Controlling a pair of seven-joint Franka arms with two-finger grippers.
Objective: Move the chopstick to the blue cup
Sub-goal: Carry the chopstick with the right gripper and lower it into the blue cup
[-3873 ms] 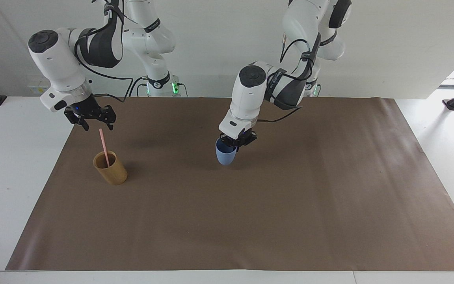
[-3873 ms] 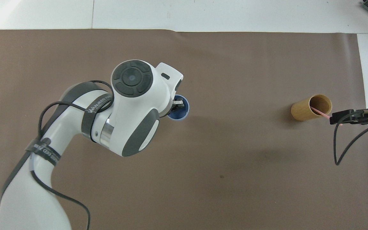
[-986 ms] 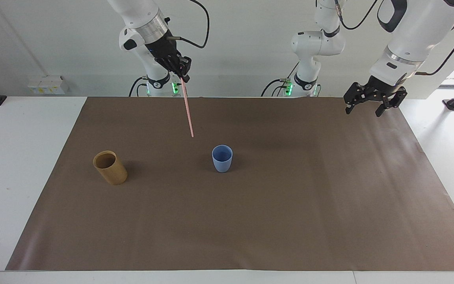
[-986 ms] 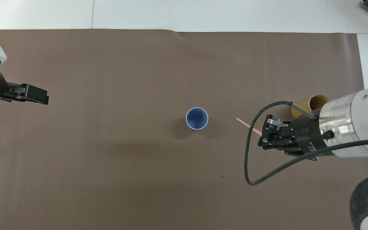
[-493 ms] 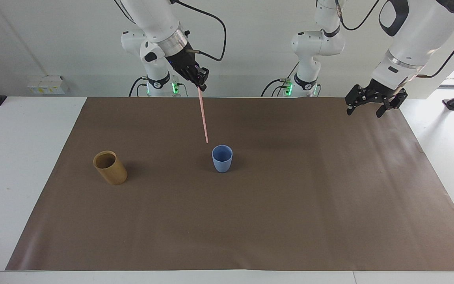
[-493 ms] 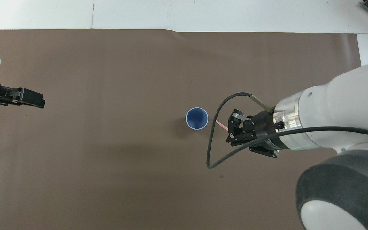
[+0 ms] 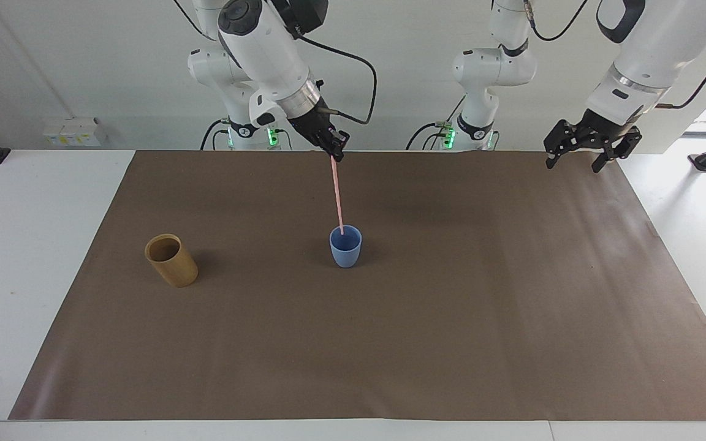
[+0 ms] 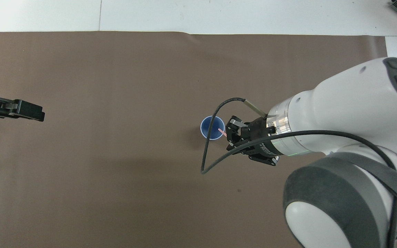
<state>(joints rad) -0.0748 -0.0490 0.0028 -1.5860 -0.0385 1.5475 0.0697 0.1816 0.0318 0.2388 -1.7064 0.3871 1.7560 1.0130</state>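
Note:
The light-blue cup [image 7: 345, 246] [image 8: 212, 127] stands upright near the middle of the brown mat. My right gripper [image 7: 336, 152] [image 8: 228, 135] hangs high over the mat, shut on the top end of the pale-pink chopstick [image 7: 337, 195] [image 8: 222, 132]. The stick points almost straight down, and its lower tip sits at the cup's mouth, just inside the rim. My left gripper [image 7: 584, 150] [image 8: 36, 113] waits open and empty in the air over the mat's edge at the left arm's end.
A tan cylindrical cup [image 7: 171, 260] stands empty on the mat toward the right arm's end; the right arm hides it in the overhead view. The brown mat [image 7: 451, 343] covers most of the white table.
The right gripper has carried the chopstick up and sideways from the tan cup to over the blue cup, so the stick's tip now sits in the cup's mouth. The left gripper let go of the blue cup and moved far outward and up.

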